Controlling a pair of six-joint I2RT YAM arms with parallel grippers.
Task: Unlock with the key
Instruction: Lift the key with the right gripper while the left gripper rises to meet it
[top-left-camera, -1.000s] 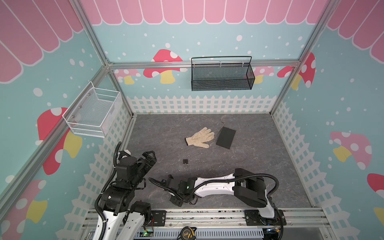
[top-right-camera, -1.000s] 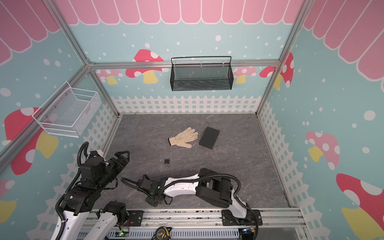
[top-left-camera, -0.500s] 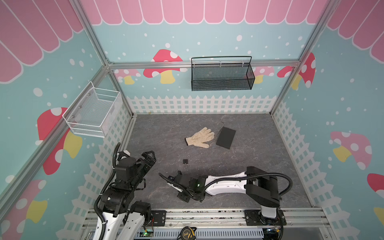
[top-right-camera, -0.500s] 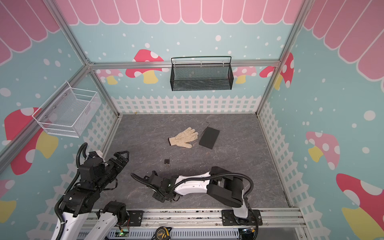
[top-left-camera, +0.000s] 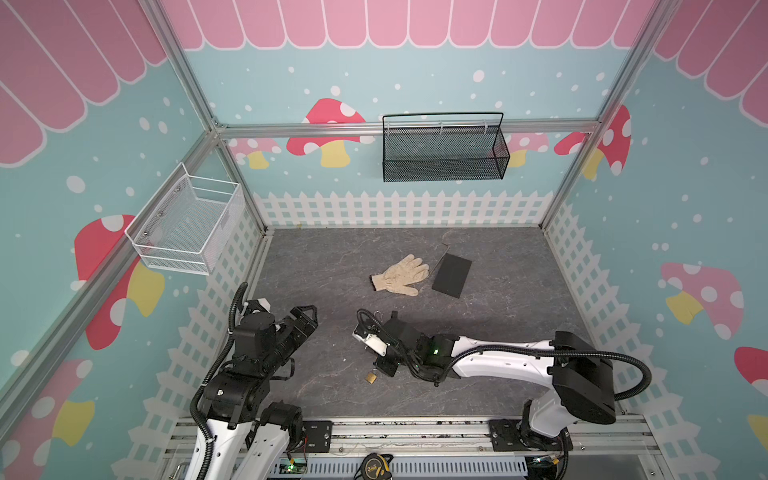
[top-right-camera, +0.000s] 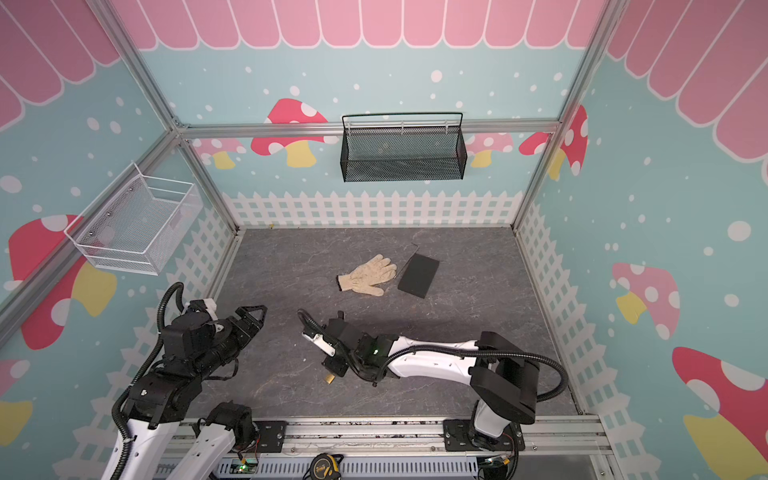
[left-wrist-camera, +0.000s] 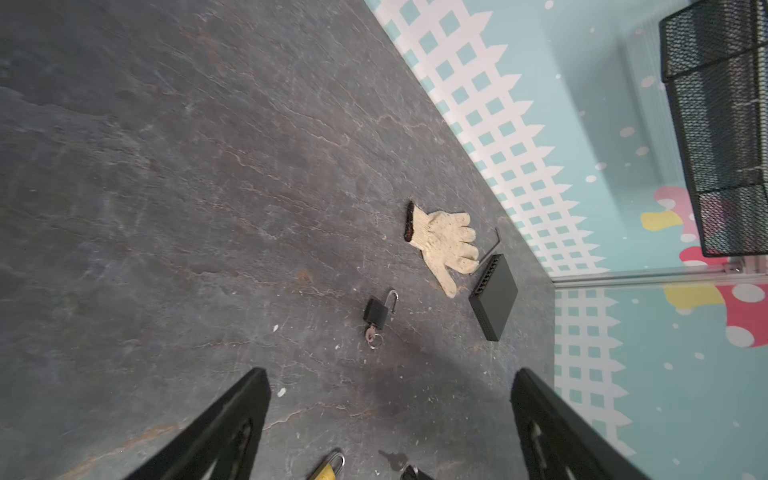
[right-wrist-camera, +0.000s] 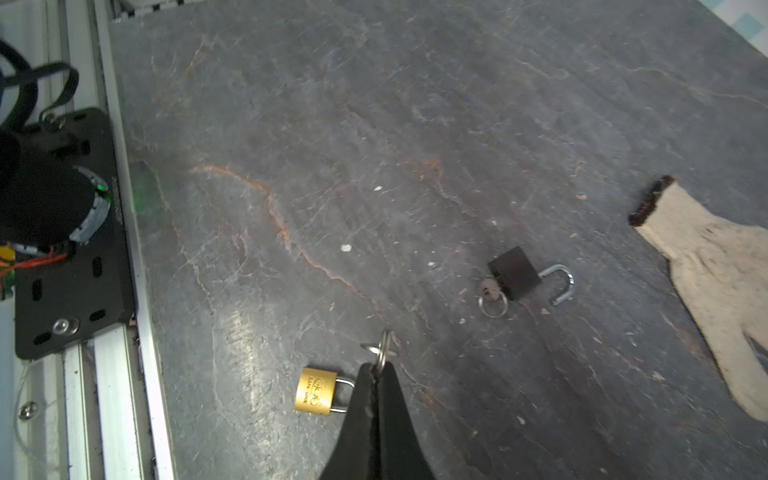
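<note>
Key (right-wrist-camera: 376, 348) and its ring stuck out from the tips of the right gripper (right-wrist-camera: 377, 369), whose fingers were clenched on it with no gap showing. In a top view, with twelve o'clock at the back wall, that gripper hung low over the table (top-left-camera: 498, 316) at about seven o'clock from its middle, near the front rail. The brass padlock (top-left-camera: 371, 377) lay flat just beside it, at the gripper's seven o'clock, apart from the key. Its shackle looked shut and pointed toward the gripper, so the keyhole end most likely faced away; the keyhole itself could not be seen. The left gripper (top-left-camera: 308, 319) hovered at nine o'clock, well apart from the lock, its fingers (left-wrist-camera: 245, 411) released and spread wide around nothing. A black padlock (right-wrist-camera: 515, 272) lay nearer the middle with its shackle swung open and a second key (right-wrist-camera: 489, 289) in it. A glove (top-left-camera: 401, 275) at twelve o'clock and a black box (top-left-camera: 452, 275) at one o'clock lay farther back. By my reading the key was in hand and the step under way was lifting it away from the brass lock to meet the left gripper. The next move called for bringing the two grippers together in the air and passing the key to the left one. The free gripper would probably need to steady the loose body so it would not slide when pushed.
</note>
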